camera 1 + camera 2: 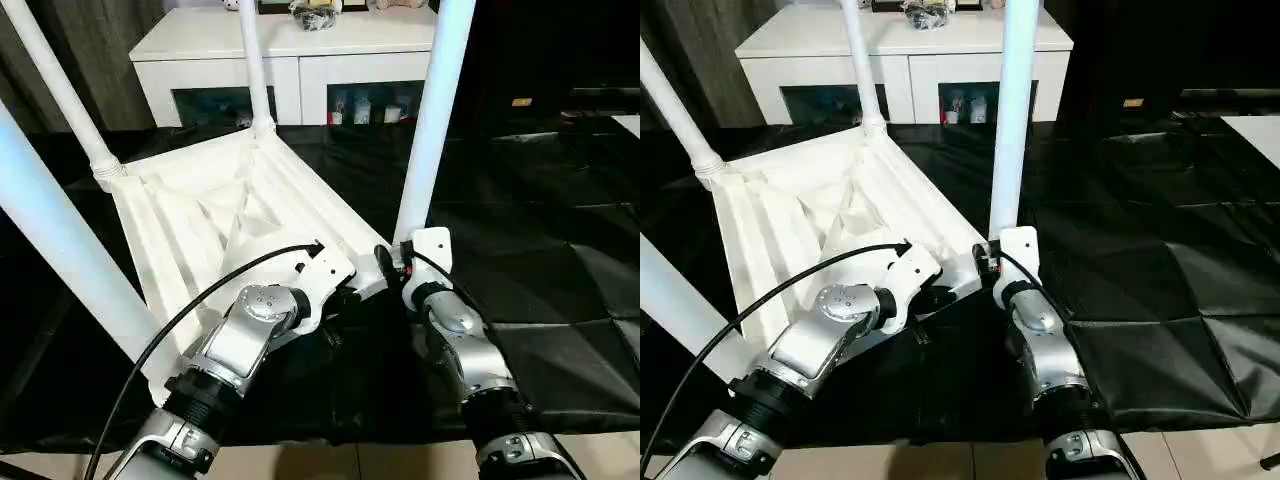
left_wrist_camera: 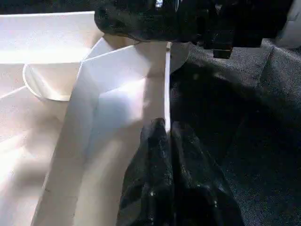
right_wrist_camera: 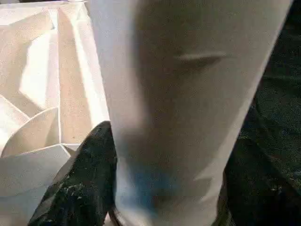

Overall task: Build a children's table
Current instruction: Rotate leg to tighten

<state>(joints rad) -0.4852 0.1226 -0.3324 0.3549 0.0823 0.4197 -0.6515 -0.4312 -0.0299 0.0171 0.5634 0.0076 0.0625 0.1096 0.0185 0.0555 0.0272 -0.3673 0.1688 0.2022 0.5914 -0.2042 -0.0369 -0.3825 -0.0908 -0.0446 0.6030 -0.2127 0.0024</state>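
Note:
The white tabletop (image 1: 200, 215) lies upside down on the black mat, ribbed underside up. Several white legs stand in its corner sockets: one at the far left (image 1: 62, 95), one at the back (image 1: 254, 70), one at the near left (image 1: 55, 240) and one at the near right (image 1: 432, 130). My left gripper (image 2: 167, 134) is shut on the thin rim (image 2: 160, 89) of the tabletop's near edge, by the near right corner. My right gripper (image 3: 160, 188) is opening around the base of the near right leg (image 3: 188, 94), one black finger (image 3: 87, 183) on each side.
A white cabinet (image 1: 290, 50) with glass doors stands behind the tabletop. The black mat (image 1: 540, 250) spreads out to the right and ends at pale floor (image 1: 350, 462) near me. A black cable (image 1: 170, 325) loops over my left forearm.

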